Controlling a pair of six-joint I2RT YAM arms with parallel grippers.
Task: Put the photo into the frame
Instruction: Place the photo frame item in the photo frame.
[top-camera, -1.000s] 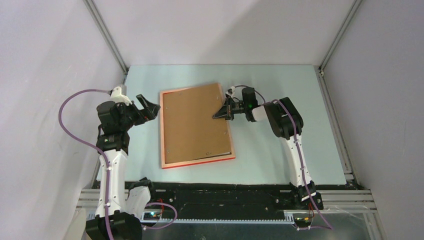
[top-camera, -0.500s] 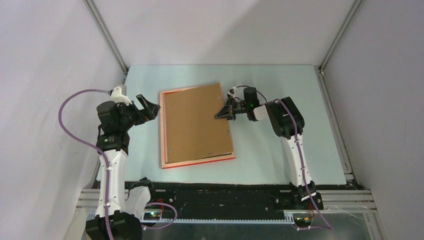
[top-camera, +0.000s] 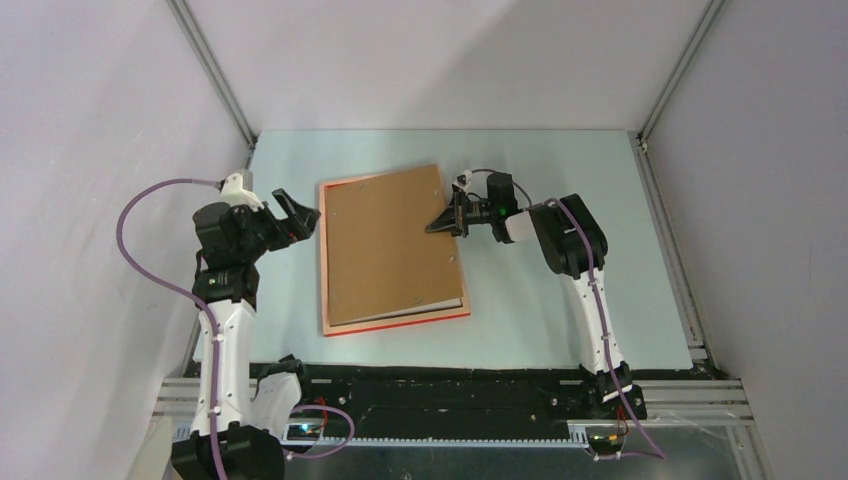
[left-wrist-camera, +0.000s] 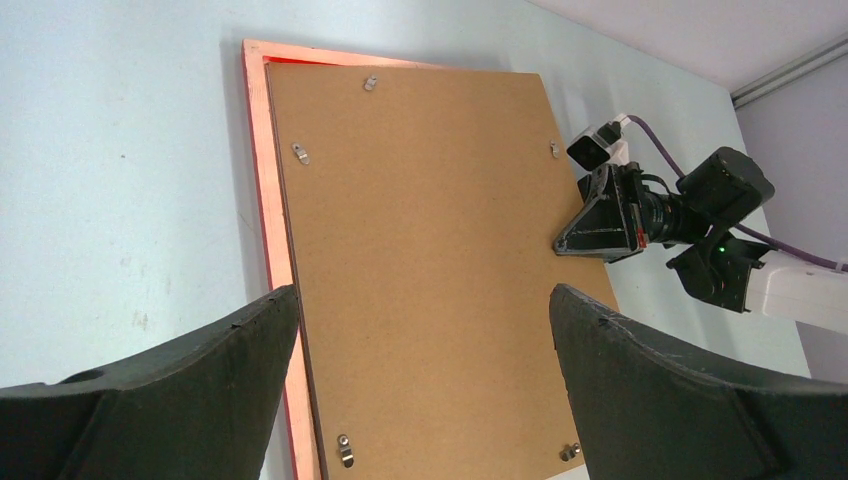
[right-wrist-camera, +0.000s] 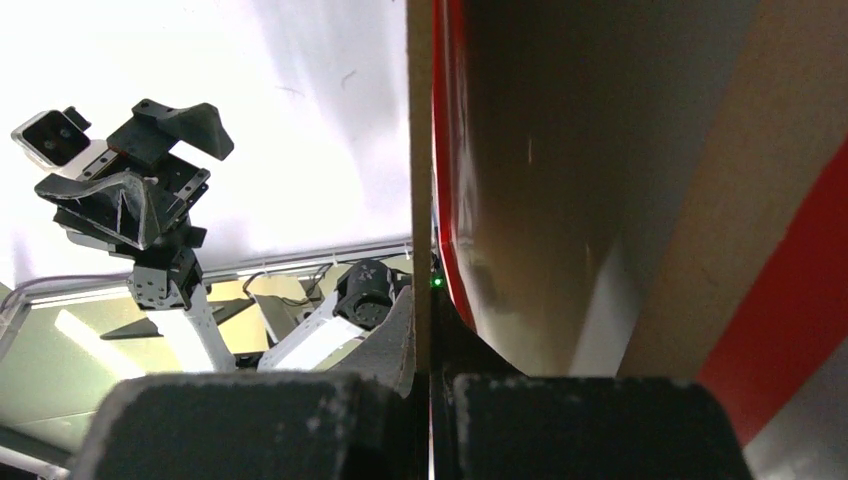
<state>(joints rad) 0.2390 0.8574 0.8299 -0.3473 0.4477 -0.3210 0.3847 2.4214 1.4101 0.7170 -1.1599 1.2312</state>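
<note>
The frame (top-camera: 395, 325) lies face down on the table, its pale back rim and red edge showing (left-wrist-camera: 256, 150). The brown backing board (top-camera: 385, 245) rests in it, slightly skewed. My right gripper (top-camera: 432, 228) is shut on the board's right edge, which stands as a thin tan line (right-wrist-camera: 420, 150) between its closed fingers (right-wrist-camera: 430, 385). My left gripper (top-camera: 300, 212) hovers open just off the frame's left side, and its view looks across the board (left-wrist-camera: 430, 250) between its spread fingers (left-wrist-camera: 422, 300). The photo is hidden from view.
Small metal turn clips (left-wrist-camera: 302, 153) sit along the board's edges. The pale blue table (top-camera: 560, 300) is walled by grey panels left, right and behind. A black rail (top-camera: 430, 385) runs along the near edge by the arm bases.
The right gripper has nudged the board's right edge slightly up and to the left, so more of the frame's rim shows. The left arm has not moved.
</note>
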